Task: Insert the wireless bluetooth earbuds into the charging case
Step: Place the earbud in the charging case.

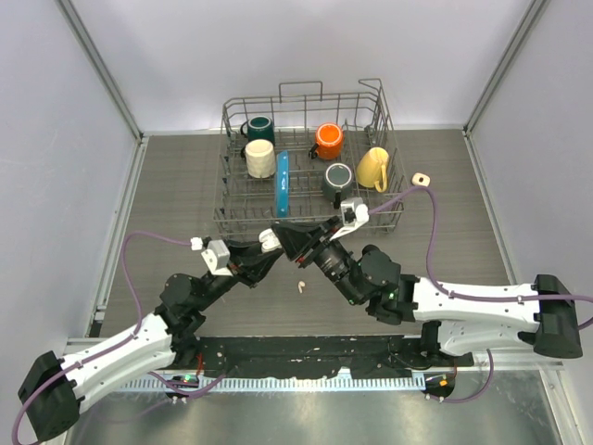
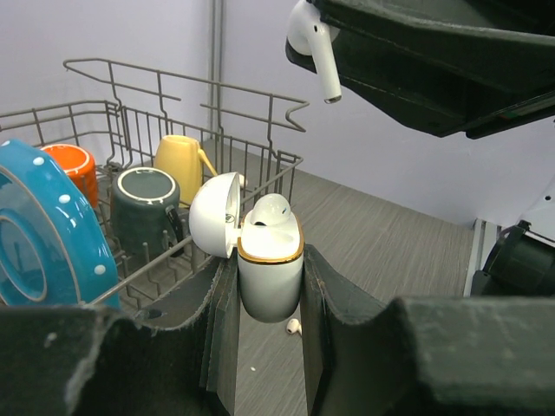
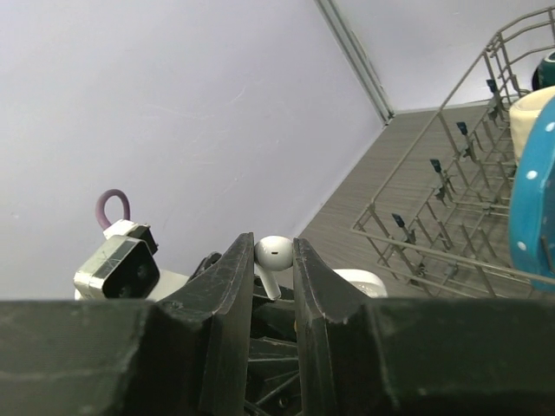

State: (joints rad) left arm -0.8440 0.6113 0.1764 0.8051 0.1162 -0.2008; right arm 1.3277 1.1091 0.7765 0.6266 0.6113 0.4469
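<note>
While the left gripper (image 2: 270, 260) clamps the case (image 2: 270, 284) upright with its lid swung open, the right gripper (image 3: 271, 253) pinches an earbud (image 2: 314, 39) by its head, stem hanging down, above the case and apart from it. A seated bud (image 2: 272, 211) already fills one socket, and a loose bud (image 1: 301, 286) lies on the tabletop (image 1: 185, 185) just below the two grippers. The step in hand looks like the second insertion. Next, the earbud likely has to be carried over the empty socket beside the seated bud, its stem lined up with the well, then lowered straight and released only once it sits. I cannot tell whether its turn matches that socket.
</note>
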